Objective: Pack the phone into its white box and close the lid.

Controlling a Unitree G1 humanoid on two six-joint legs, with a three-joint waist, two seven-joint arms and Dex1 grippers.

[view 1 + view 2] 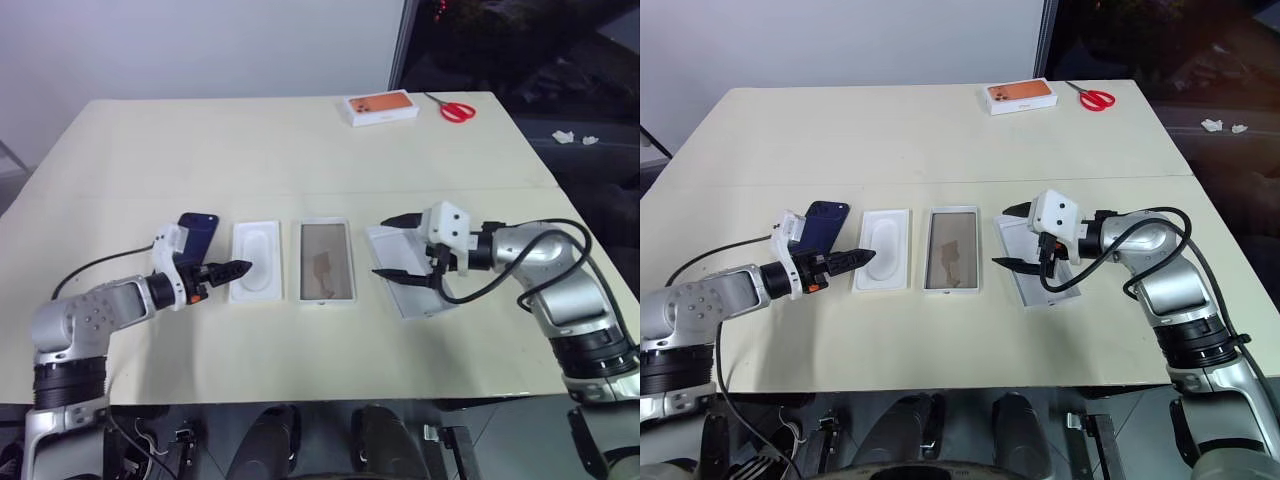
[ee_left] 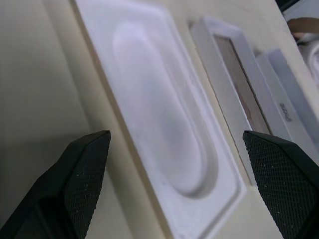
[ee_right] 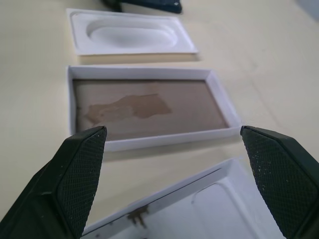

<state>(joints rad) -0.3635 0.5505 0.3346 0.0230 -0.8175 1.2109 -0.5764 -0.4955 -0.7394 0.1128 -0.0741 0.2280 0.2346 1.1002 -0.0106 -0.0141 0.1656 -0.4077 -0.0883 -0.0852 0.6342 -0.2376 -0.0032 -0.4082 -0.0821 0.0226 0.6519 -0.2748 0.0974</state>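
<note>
In the left eye view, the white box (image 1: 327,261) lies open in the middle of the cream table (image 1: 250,150), its tan floor bare, so nothing is packed yet. Just to the left of the box sits the white insert (image 1: 256,261) with its oval recess, and beyond that insert, farther from the box, the phone (image 1: 199,232) lies dark and glossy on the tabletop, partly behind the left gripper (image 1: 232,269). That gripper hovers over the insert's near edge with nothing between its black fingers. Just to the right of the box the lid (image 1: 410,280) lies inside-up, with the right gripper (image 1: 400,246) above it, jaws spread wide and empty. Far behind the box, near the table's back edge, rest an orange-topped box (image 1: 381,107) and red-handled scissors (image 1: 455,109). The right eye view repeats this layout, with a pale wall behind the table and a dark area to the box's far right. In the left wrist view the fingers stand wide apart, framing the insert with the box beside it. In the right wrist view the fingers are likewise fully parted over the lid's near corner, the box just ahead. Everything remains: lifting the phone, laying it in the box, fitting the lid.
</note>
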